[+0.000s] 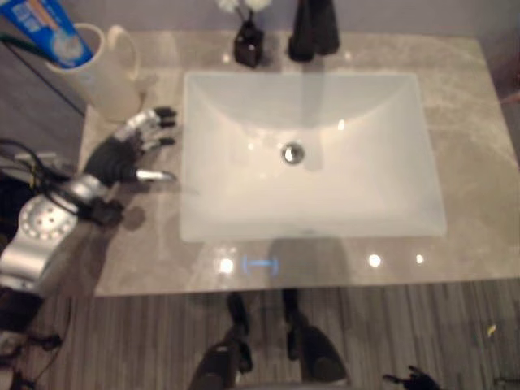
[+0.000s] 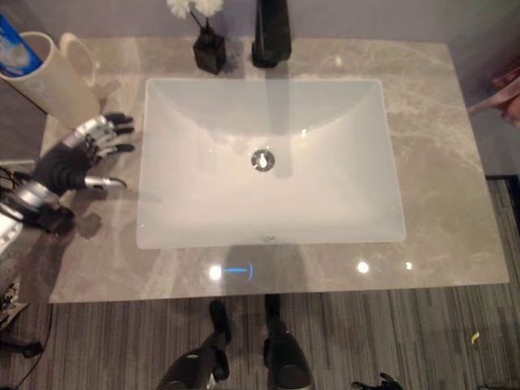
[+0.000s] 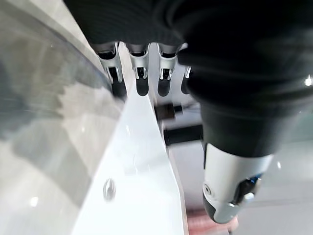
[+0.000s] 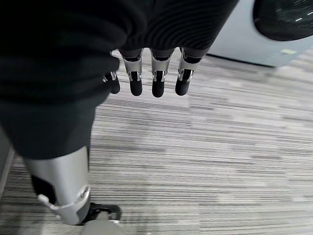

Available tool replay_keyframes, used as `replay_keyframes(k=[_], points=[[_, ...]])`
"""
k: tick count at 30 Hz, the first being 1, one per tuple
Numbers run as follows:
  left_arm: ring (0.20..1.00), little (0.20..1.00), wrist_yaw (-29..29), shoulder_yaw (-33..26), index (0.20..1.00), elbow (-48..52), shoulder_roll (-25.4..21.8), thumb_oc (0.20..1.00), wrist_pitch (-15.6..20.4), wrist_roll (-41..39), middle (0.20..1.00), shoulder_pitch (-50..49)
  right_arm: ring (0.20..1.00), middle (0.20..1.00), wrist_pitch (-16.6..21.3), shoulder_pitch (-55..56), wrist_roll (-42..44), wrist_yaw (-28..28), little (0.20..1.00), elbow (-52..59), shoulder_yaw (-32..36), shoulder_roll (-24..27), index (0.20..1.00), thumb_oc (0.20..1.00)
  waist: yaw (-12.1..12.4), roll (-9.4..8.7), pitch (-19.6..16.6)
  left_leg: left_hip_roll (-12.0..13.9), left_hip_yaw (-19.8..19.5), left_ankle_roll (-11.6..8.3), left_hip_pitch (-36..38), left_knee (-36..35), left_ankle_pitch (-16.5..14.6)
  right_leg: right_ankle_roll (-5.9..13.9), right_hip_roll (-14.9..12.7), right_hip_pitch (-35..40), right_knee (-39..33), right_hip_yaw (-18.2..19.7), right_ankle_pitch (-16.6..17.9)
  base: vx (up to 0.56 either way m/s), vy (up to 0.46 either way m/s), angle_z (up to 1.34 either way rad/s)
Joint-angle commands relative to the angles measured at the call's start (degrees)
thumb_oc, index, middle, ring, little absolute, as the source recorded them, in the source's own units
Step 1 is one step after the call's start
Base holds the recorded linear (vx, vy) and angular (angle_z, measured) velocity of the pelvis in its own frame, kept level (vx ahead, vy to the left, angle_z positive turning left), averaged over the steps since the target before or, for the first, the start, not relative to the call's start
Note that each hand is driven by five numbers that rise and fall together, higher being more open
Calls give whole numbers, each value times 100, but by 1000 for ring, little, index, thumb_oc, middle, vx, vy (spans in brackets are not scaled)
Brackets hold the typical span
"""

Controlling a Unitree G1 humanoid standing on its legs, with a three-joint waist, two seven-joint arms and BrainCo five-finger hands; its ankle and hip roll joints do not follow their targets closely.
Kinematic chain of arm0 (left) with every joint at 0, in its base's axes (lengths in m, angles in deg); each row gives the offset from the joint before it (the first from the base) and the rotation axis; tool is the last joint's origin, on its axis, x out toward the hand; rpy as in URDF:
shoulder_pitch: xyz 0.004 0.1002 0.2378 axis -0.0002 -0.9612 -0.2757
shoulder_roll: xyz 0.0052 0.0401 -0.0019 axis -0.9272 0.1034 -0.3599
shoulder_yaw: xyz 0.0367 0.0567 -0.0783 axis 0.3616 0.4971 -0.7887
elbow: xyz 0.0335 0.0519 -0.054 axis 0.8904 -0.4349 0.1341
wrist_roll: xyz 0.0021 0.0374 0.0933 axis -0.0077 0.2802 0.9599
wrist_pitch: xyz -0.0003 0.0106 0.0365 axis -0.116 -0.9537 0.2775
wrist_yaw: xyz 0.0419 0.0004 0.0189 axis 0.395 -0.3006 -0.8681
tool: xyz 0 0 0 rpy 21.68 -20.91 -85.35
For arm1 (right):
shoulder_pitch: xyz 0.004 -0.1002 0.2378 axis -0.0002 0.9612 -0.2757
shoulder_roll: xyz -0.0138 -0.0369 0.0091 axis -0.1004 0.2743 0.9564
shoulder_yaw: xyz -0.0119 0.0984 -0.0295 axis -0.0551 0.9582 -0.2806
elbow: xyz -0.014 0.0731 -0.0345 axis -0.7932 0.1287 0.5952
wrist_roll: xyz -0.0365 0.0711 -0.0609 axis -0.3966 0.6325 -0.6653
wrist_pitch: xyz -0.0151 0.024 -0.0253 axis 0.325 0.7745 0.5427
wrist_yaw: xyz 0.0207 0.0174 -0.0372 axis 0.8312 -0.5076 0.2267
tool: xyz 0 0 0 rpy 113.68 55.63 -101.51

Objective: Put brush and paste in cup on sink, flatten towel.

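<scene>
Silver-grey left arm (image 1: pixel 36 244) with round perforated joint disc beside the white rectangular basin (image 1: pixel 309 154), left hand (image 1: pixel 130 154) under dark ribbed cover, silver dark-tipped fingers (image 3: pixel 139 73), right hand (image 4: pixel 98 63) alike, silver thumb (image 4: pixel 61 188)

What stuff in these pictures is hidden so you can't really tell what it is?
- Cup contents: a blue tube is cut off by the left eye view's top edge; whether a brush is inside cannot be told.
- Vase flowers: cropped by the top edge.
- Faucet: top cut off.
- Pink cloth: mostly beyond the right edge.
</scene>
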Motion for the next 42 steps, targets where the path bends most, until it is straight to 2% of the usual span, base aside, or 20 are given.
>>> replay_keyframes(k=[1,4,9,21,42], points=[[1000,1000,91,-174,1000,-61,-26,1000,85,48,1000,-125,1000,1000,-70,256,-159,-10,1000,-273,35,145,1000,1000,-8,-2,-476,-59,-157,29,18,73,-687,122,59,231,-7,72,-615,-83,8,21],[1000,1000,4,-677,1000,-237,54,1000,76,82,1000,-635,1000,1000,-75,273,-257,-38,1000,-344,18,116,1000,1000,75,-87,-562,-62,-202,37,87,73,-654,94,66,333,-7,-15,-651,-73,10,10],[1000,1000,-112,-876,1000,-480,87,1000,56,154,1000,-765,1000,1000,-90,264,-326,-20,1000,-427,-21,112,1000,1000,118,-156,-576,-69,-263,37,43,73,-609,74,61,326,-7,-81,-637,-57,19,5],[1000,1000,-540,-1057,1000,-1087,134,1000,163,303,1000,-417,1000,1000,-66,249,-270,25,1000,-409,-84,72,1000,1000,103,-279,-434,-94,-307,35,-206,73,-518,104,57,123,-7,-142,-541,-27,24,5],[1000,1000,-1090,-881,1000,-1510,285,1000,373,492,1000,336,1000,1000,-39,154,-60,106,1000,-375,-68,134,1000,1000,8,-341,-195,-16,-153,14,-526,73,-465,145,105,-274,-7,4,-414,20,-2,-4]])
